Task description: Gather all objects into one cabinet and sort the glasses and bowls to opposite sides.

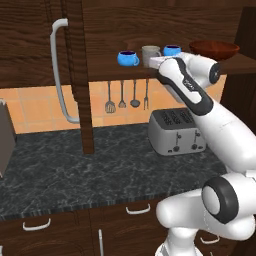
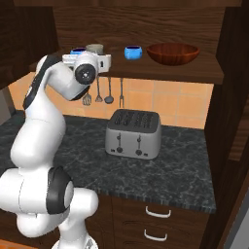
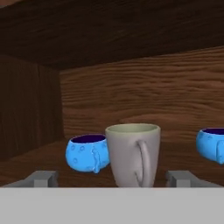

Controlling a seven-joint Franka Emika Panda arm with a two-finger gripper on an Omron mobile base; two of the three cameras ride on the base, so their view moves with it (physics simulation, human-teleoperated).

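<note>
Hand view gives us the grey-beige mug (image 3: 133,153) upright on the cabinet (image 3: 131,57) floor, between our gripper's (image 3: 111,178) 2 spread, released fingertips (image 3: 43,178), untouched. 1 blue cup (image 3: 87,153) stands just beside it, another blue cup (image 3: 212,146) further off. Left base view shows the reddish-brown bowl (image 1: 214,49) at the far end.

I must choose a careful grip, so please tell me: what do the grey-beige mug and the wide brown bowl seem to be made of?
The grey-beige mug looks like matte glazed ceramic: thick rim, dull even surface, though the rendering leaves it open. The brown bowl looks like polished wood or glossy glaze: reddish-brown with soft highlights; which one I cannot tell.
</note>
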